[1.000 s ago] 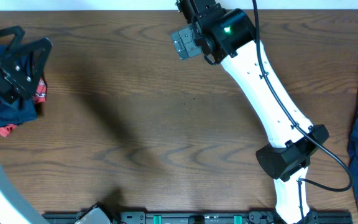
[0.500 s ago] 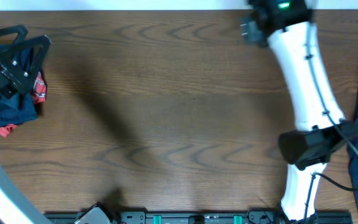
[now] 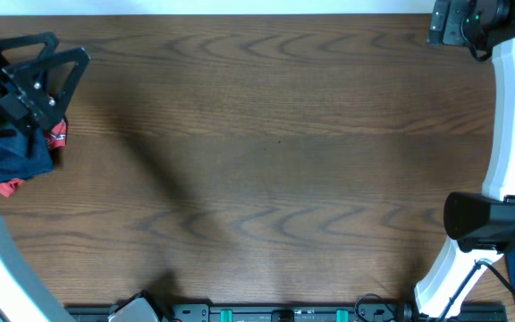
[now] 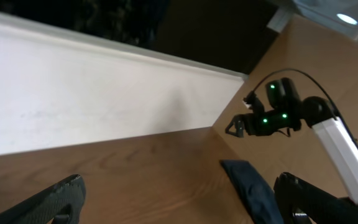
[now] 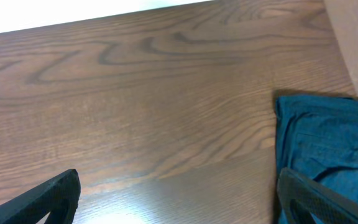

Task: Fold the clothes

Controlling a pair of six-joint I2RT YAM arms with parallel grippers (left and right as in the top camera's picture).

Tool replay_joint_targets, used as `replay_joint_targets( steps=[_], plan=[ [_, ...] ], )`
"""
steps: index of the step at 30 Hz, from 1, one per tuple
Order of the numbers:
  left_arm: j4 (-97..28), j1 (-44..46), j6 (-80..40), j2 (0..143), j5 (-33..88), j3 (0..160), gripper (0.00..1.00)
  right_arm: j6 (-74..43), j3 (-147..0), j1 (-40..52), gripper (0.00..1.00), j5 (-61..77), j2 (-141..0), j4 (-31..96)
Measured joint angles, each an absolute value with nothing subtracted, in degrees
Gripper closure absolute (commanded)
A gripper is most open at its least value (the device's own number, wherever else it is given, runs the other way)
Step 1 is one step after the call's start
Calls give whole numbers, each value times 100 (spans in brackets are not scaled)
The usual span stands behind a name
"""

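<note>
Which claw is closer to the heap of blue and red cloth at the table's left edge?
Left. The left gripper is high above the heap, overlapping it seen from overhead; the right gripper is across the table at the far right corner.

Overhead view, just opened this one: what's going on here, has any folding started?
Not yet, and nothing is held. The left gripper hangs with its jaws open high above a crumpled navy garment, with a red piece showing beside it, at the left edge of the table. The right gripper, jaws also open, is at the far right corner, near a second blue garment.
</note>
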State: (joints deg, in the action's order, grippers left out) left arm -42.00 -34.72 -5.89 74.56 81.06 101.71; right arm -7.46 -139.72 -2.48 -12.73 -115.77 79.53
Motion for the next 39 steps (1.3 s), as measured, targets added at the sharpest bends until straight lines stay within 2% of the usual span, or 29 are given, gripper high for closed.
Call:
replay_joint_targets(
  steps=[3,8,12,16,29,39],
  plan=[
    [-4694,-3459,-652,7448,7317,10171,2,-746,-13972,-279,1,-1190,-11577,7950],
    [-5509,-3367,-696,7450,4995,10167,2,-749,-13972,-294,1,-1118,-11577,7950],
    [-5603,-3120,-600,7450,3516,10167,1,-749,-13972,-294,1,-1092,-11577,7953],
    [-5723,-2775,-395,7452,2600,10167,0,-749,-13972,-294,1,-1090,-11577,7953],
    [-6335,-1234,-167,7485,1973,10167,2,-749,-13972,-294,1,-1087,-11577,7953],
    [-6751,-967,-412,7485,2115,10167,2,-746,-13972,-294,1,-1087,-11577,7953]
  ],
)
